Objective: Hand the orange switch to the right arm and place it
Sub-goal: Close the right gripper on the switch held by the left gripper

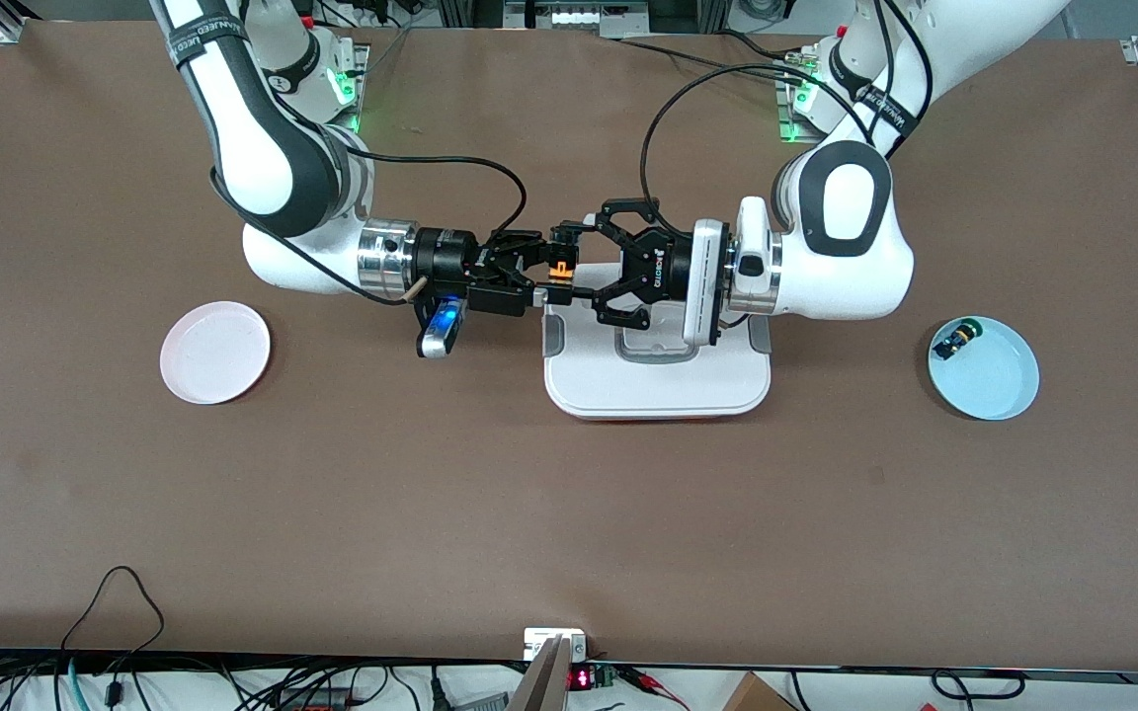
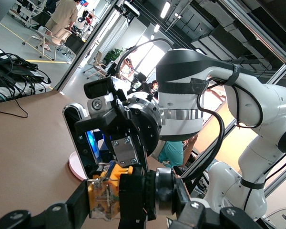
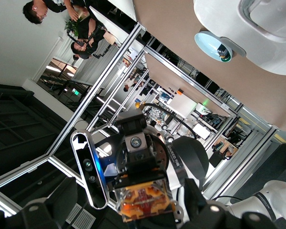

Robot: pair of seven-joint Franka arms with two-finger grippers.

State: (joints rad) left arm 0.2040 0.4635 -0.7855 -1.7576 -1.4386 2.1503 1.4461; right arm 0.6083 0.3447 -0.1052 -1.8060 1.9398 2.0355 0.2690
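While both grippers (image 1: 541, 269) (image 1: 579, 269) meet, orange switch (image 1: 560, 269) sits between.

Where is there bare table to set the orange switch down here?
Bare brown table spans the strip nearer the camera, plus between the pink plate and white tray. Crowded above the tray, where left gripper and right gripper meet at the orange switch.

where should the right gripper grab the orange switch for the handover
Probably by the part left free: the orange switch lies crosswise between the grippers, its clear and orange block beside the black part. Come in level from the right arm's end, above the white tray.
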